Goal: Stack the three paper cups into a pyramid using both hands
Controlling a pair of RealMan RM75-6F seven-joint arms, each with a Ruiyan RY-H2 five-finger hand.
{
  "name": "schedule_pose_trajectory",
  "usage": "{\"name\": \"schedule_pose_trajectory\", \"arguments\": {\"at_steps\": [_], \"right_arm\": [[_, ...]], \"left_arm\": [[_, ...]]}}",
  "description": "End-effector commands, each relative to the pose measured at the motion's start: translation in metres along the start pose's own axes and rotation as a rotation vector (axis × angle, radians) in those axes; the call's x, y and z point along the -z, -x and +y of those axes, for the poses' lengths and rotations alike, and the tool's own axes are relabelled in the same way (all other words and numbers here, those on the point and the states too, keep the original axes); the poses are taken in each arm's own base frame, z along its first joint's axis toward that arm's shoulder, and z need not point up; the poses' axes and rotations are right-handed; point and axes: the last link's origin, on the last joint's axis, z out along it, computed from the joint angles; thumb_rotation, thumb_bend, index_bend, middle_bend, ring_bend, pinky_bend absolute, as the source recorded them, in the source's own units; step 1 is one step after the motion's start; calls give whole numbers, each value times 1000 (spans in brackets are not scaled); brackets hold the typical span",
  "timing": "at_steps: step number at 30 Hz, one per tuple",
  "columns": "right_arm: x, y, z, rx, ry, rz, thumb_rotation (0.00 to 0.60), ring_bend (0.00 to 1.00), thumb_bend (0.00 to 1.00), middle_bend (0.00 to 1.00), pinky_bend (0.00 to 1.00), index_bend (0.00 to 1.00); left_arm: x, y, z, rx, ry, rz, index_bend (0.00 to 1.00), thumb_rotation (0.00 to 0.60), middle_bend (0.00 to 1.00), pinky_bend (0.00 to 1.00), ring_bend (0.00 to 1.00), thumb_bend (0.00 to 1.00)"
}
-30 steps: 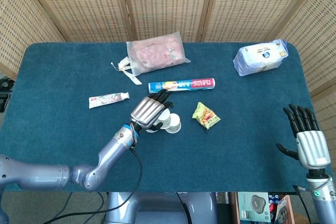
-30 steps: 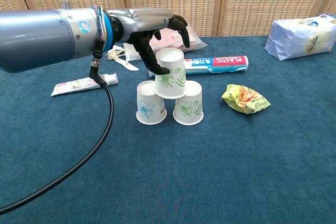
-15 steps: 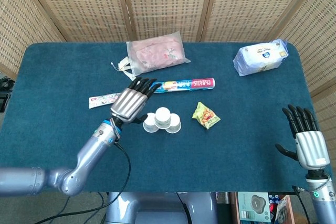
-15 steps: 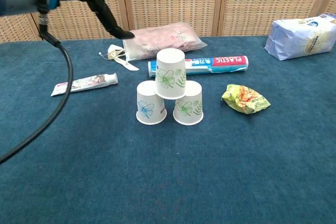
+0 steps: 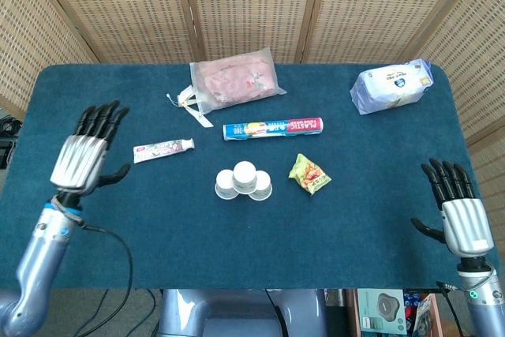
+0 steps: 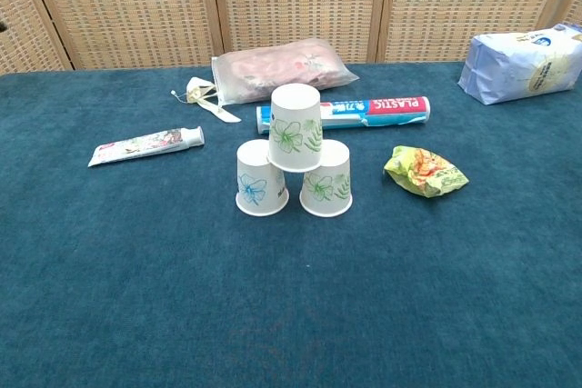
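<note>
Three upside-down paper cups form a pyramid in the middle of the table. A blue-flowered cup (image 6: 260, 179) and a green-flowered cup (image 6: 326, 179) stand side by side, and a third cup (image 6: 296, 127) rests on top of both. From the head view the stack (image 5: 244, 181) shows as three white circles. My left hand (image 5: 85, 156) hovers open over the table's left edge, fingers spread, far from the cups. At the front right corner my right hand (image 5: 457, 207) is open too. Neither hand appears in the chest view.
A plastic wrap box (image 5: 273, 128) lies behind the cups, a toothpaste tube (image 5: 162, 149) to their left, a yellow snack packet (image 5: 309, 174) to their right. A pink pouch (image 5: 235, 80) and a tissue pack (image 5: 392, 86) sit at the back. The table (image 5: 363, 219) is blue cloth.
My left hand let go of the top cup and drew back left to the table's edge, leaving the chest view. The pyramid stands unchanged. The right hand barely moved.
</note>
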Motion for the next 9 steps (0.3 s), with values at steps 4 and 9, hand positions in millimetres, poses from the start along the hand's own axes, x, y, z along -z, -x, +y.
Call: {"name": "schedule_pose_trajectory", "arguments": {"at_steps": [4,9], "right_arm": [[1,-1,-1,3,1,3,600,32,22,128,52,0],[2,0,-1,7,5,2,600,32,23,127,52,0]], "left_arm": [[76,19,-82,44,-123,74,0,600,0,0,0,285],[95,33,-90,66,-134,78,0,600,0,0,0,285]]}}
